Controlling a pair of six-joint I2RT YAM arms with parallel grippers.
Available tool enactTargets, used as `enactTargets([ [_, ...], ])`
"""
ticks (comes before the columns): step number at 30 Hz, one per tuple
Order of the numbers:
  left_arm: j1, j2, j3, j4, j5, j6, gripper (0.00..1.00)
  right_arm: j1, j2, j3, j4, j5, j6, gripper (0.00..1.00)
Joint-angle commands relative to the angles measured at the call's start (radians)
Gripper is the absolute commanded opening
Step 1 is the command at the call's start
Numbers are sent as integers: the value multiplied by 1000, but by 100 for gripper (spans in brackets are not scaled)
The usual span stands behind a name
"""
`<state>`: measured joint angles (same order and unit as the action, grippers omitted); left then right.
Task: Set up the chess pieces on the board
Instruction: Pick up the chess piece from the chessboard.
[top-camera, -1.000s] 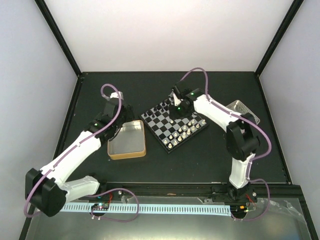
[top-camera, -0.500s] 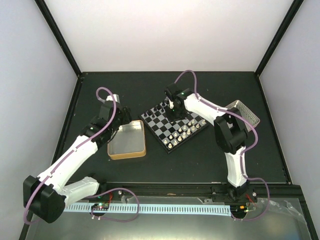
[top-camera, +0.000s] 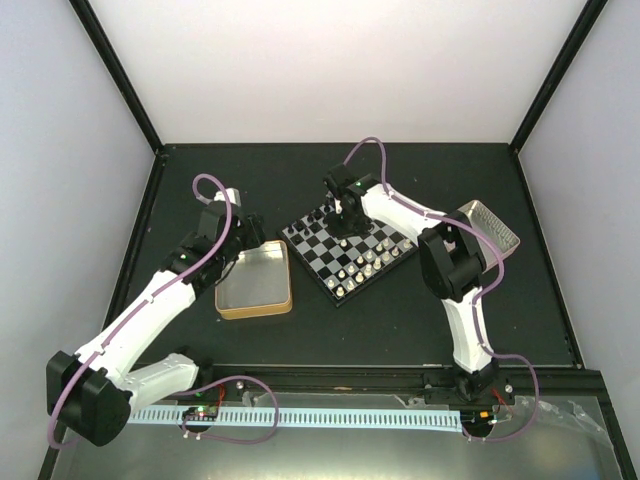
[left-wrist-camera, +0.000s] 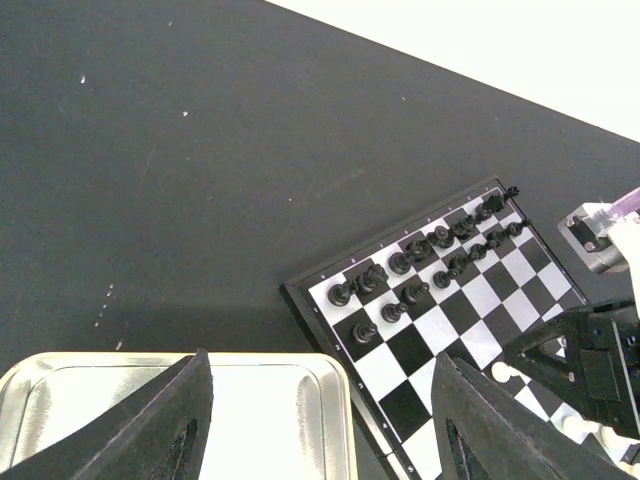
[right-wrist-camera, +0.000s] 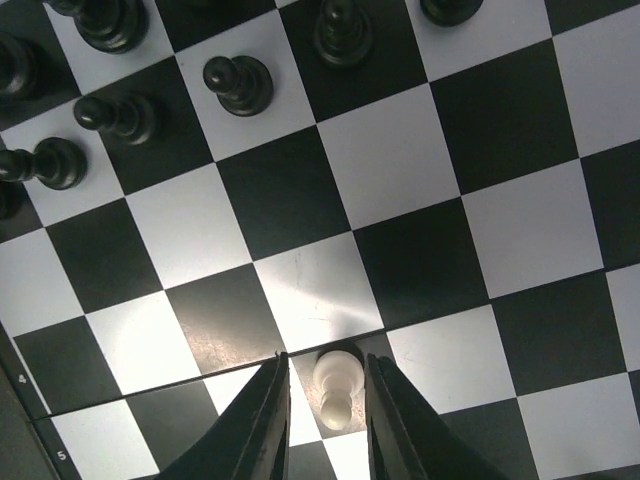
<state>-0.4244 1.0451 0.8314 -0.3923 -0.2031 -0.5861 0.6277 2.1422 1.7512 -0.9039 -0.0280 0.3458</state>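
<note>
Right now the right claw (right-wrist-camera: 326, 362) hangs low over the board (top-camera: 320, 252), its fingers (right-wrist-camera: 265, 420) narrowed to either side of a white pawn (right-wrist-camera: 336, 385). One finger looks to be against the pawn and a sliver of gap shows at the other, so I cannot tell whether it is truly gripped. The pawn sits over the middle ranks, well apart from both home rows.

Beyond it, the black pieces (left-wrist-camera: 420, 265) stand in two rows along the far edge, and that side looks finished. The white pieces (top-camera: 365, 262) line the near right edge, too small to count.

My read is that the task is nearly done, with this pawn, and perhaps a few more white men, left to seat.

Off to the side, the left claw (left-wrist-camera: 322, 358) is spread wide with nothing in it, hovering above the gold-rimmed tin (top-camera: 254, 312) on the dark counter (top-camera: 400, 330).
</note>
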Motion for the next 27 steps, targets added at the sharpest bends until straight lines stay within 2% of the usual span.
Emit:
enactTargets([
  [1, 10, 4, 6, 27, 24, -19, 61, 3, 13, 12, -18, 25, -1, 24],
  [15, 10, 30, 8, 47, 47, -32, 62, 3, 29, -11, -41, -5, -4, 22],
  [20, 10, 42, 16, 51, 54, -32, 62, 2, 10, -25, -31, 15, 4, 8],
  [27, 10, 41, 18, 48, 60, -31, 62, -27, -102, -97, 13, 98, 46, 5],
])
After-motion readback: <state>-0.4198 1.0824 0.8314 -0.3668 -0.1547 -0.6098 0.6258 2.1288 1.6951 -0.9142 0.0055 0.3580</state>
